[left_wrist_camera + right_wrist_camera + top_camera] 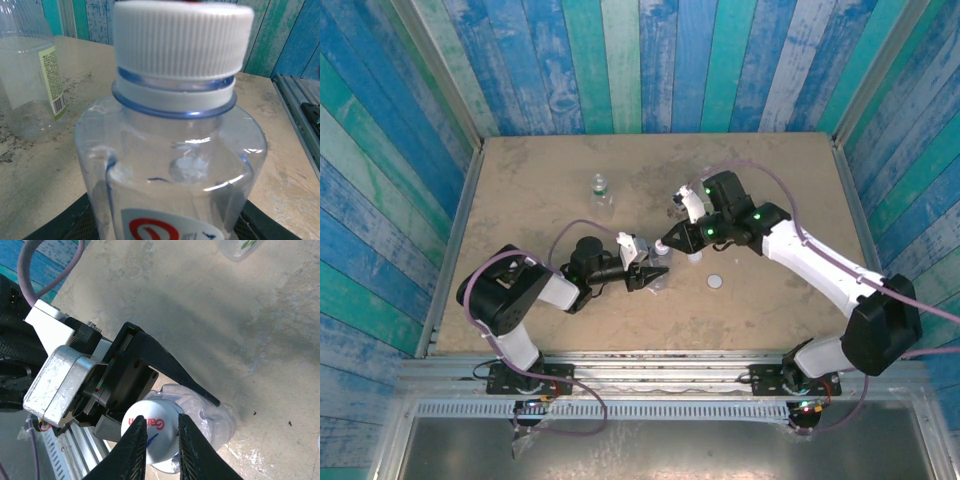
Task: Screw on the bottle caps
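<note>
One white cap sat on the blue-tinted bottle, which stood upright near the middle of the table. Left claw was clamped on the bottle body. Right claw hovered just over that cap, fingers slightly apart, off its ribbed sides. Loose cap lay just to the right. Green-label bottle stood farther back and to the left.
</note>
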